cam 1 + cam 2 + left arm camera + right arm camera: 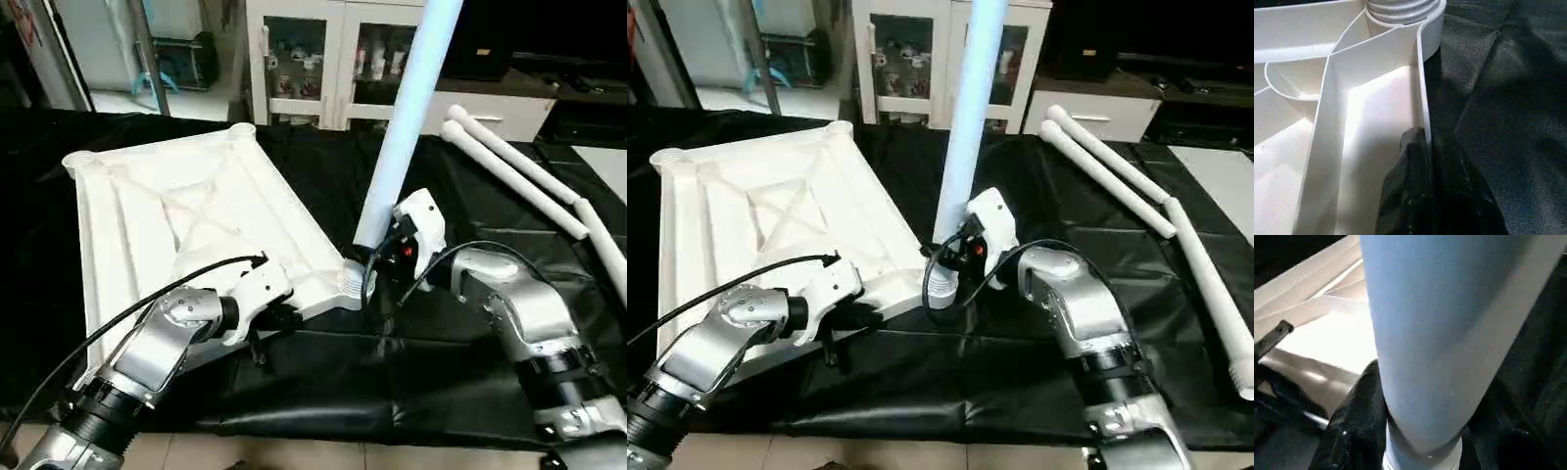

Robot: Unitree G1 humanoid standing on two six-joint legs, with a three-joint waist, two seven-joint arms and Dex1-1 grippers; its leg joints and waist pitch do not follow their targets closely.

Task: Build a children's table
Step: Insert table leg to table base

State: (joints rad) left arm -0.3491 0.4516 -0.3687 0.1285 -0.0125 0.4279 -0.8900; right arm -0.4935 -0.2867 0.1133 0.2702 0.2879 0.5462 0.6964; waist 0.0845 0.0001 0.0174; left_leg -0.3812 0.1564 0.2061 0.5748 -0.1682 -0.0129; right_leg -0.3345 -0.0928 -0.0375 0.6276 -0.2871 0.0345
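Observation:
The white tabletop (196,206) lies upside down on the black-covered work table, ribs up, with round sockets at its corners. My left gripper (1422,142) is shut on the thin rim wall of its near edge, close to the near right corner socket (353,284). My right gripper (377,257) is shut on a long white leg (407,117), one black finger (1359,421) on each side of the tube. The leg stands almost upright, leaning slightly right, its lower end right at that socket. I cannot tell whether it is seated.
Two more white legs (509,166) lie side by side at the back right, and another (1215,284) runs along the right edge. A white cabinet (323,59) with glass doors stands behind the table. The table's front edge (323,431) lies just before my forearms.

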